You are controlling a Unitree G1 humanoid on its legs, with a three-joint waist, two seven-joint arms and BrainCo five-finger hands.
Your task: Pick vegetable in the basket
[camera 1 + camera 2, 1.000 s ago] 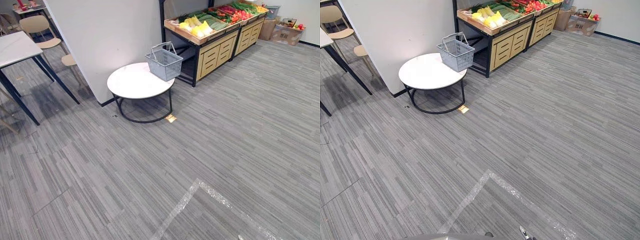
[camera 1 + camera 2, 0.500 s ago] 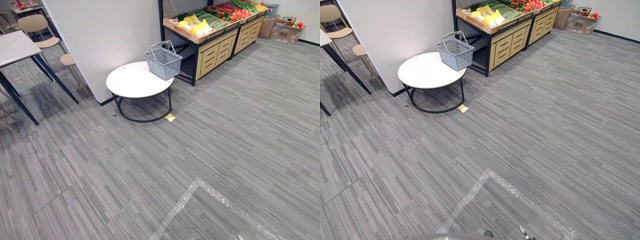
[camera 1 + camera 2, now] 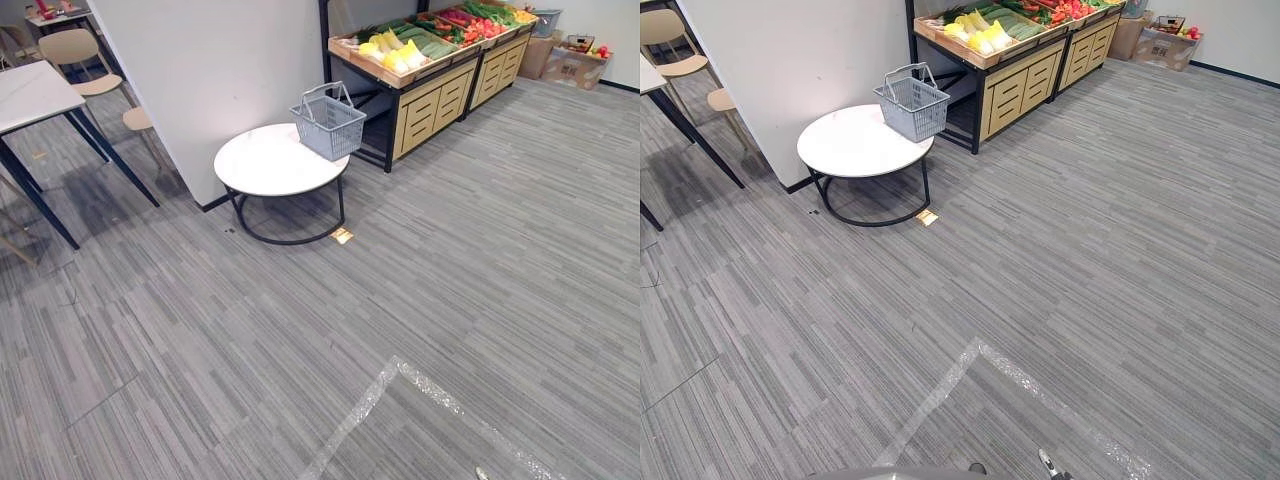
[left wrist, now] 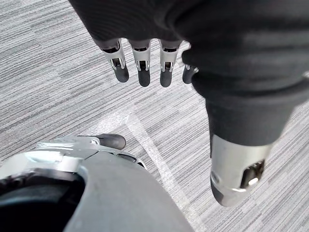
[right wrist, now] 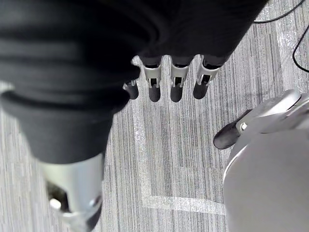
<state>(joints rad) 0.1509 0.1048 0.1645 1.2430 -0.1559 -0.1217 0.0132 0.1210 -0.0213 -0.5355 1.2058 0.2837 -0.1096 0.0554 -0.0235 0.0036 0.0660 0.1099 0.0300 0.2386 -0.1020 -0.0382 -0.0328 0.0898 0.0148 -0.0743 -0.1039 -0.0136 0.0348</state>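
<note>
Left hand and right hand both hang over the grey floor with fingers straight and relaxed, holding nothing. You are well apart from everything the task needs. The vegetables lie piled in the wooden display stand at the far side, yellow ones at the near end and green and red ones further along. The grey basket sits on the round white desk, at the edge nearest the stand, and looks empty from here.

Your first risk is probably the approach. The desk stands between you and the near corner of the stand, and its dark ring base reaches out at floor level, so a careless step could catch it. A nudge to the desk may shift the basket, which sits close to the rim.

At the stand, the vegetables lie heaped against each other, so a loose grasp could let one slip or roll its neighbours out. The basket's raised handles may also block a drop from above.
</note>
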